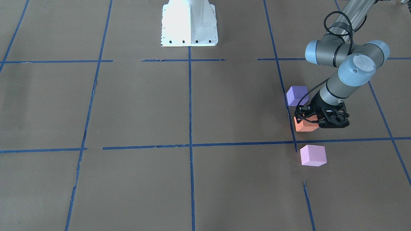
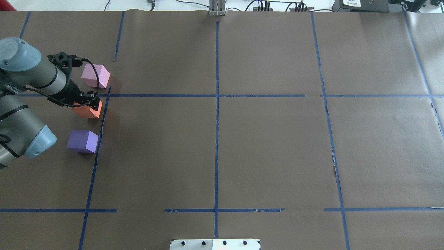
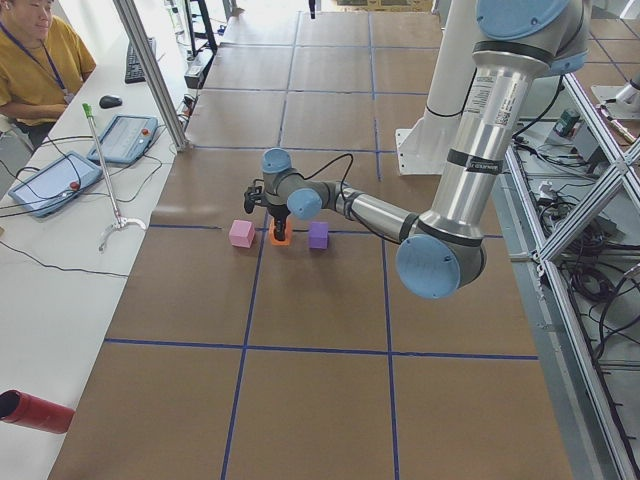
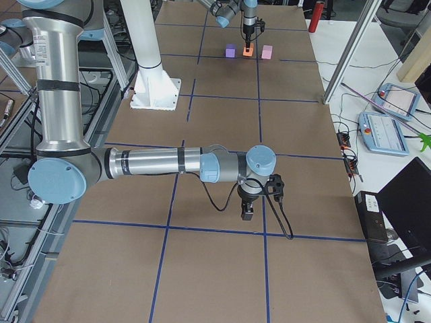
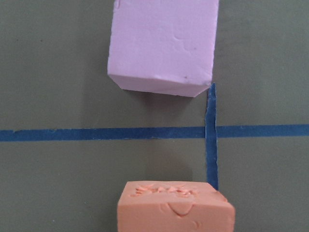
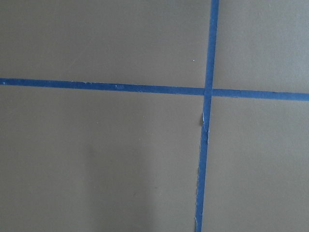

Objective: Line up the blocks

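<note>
Brown paper crossed by blue tape lines [image 2: 216, 139] covered the table [image 2: 242, 156], and the three blocks sat near its left end, in a loose row beside one tape line. The orange block [image 1: 305, 126] was in the middle, with the purple block [image 1: 297, 95] on the robot's side of it and the pink block [image 1: 313, 155] on the far side, each apart from its neighbour.

The left gripper [image 1: 310, 119] stood directly over the orange block with its fingers down around it. Whether they pinched it or had let go could not be told. The right gripper [image 4: 248, 208] hung over bare paper well away, and its jaw state could not be told either.

The main risk was probably a release or lift that dragged the soft cube, twisting it out of the row. A sideways withdrawal might also have nudged the purple block, which lay close to the arm. The pink block sat slightly turned, so the row could have ended up uneven.
</note>
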### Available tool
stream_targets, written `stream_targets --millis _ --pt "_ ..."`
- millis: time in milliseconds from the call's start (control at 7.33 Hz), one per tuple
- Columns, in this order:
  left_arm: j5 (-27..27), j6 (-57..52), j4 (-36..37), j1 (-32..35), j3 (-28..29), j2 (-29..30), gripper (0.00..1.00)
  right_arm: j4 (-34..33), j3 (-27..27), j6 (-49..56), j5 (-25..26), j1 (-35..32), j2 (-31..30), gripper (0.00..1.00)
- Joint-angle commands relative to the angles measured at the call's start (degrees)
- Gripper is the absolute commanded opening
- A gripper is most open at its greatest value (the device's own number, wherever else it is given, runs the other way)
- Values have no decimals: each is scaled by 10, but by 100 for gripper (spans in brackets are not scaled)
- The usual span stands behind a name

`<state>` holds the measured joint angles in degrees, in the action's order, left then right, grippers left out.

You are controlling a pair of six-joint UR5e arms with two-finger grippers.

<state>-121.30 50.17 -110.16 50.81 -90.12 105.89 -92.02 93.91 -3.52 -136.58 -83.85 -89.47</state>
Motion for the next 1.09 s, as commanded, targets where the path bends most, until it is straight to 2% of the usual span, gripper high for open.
stream_targets --millis 0,273,409,682,955 --pt "0 -3 3 4 -9 -1 99 0 0 0 0 0 0 100" --pt "0 -10 12 50 -44 -8 99 0 0 0 0 0 0 100" --pt "-1 -40 35 96 -60 -13 99 0 0 0 0 0 0 100" --pt "-3 -267 127 196 -69 -39 99 0 0 0 0 0 0 100" --pt "-3 -487 131 312 -51 -93 99 0 0 0 0 0 0 100"
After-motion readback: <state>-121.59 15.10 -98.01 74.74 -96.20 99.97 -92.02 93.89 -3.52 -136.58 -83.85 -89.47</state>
